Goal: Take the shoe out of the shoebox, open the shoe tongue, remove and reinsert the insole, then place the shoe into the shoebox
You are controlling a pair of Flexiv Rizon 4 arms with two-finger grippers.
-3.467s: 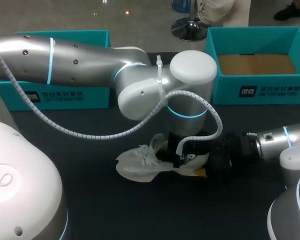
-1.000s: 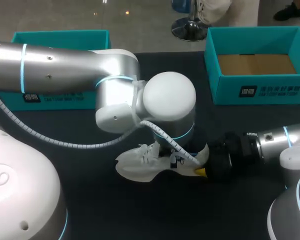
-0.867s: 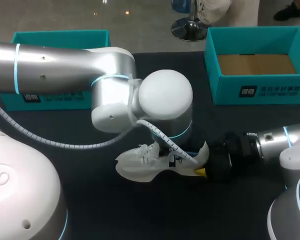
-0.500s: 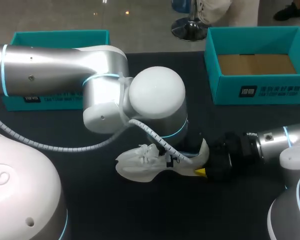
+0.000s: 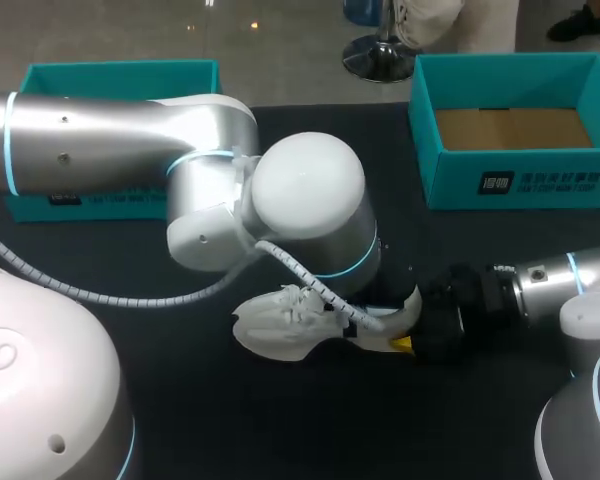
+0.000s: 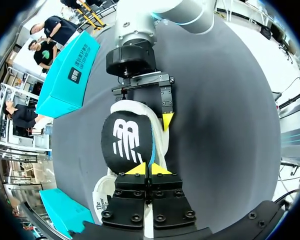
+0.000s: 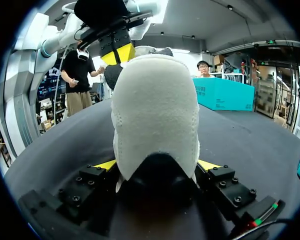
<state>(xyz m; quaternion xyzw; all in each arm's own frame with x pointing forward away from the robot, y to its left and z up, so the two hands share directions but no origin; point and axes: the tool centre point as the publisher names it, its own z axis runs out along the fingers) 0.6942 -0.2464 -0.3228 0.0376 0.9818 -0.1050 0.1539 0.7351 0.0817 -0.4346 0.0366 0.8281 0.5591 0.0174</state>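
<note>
Insole step, with the shoe held at the heel. The shoe [image 5: 280,325] lies on its sole near the middle of the bench [image 5: 280,430], toe toward the left edge, and well apart from the open shoebox [image 5: 520,182] at the far right corner. A second teal box [image 5: 120,75] sits at the far left corner.

The right gripper [image 7: 157,165] comes in low from the right edge. Its fingers are spread to the heel's width and press on it from both sides. The left gripper [image 6: 150,169] hangs over the shoe's mouth, its tips pressed together on the edge of the black insole [image 6: 127,142].

Change: over the last few seconds the left arm [image 5: 110,140] has swung from above the heel toward the left edge. Meanwhile the heel end of the insole has come into view above the shoe. It showed as a pale flap at the heel a second ago, stood higher half a second ago, and now sits slightly lower against the heel collar. The shoe and the right gripper have kept their place.

Meaning: the shoe is already out of the shoebox and its mouth is open. By these signs the insole is being put back in but its heel end is not yet seated. Finishing the reinsertion and returning the shoe to the shoebox remain to be done.
</note>
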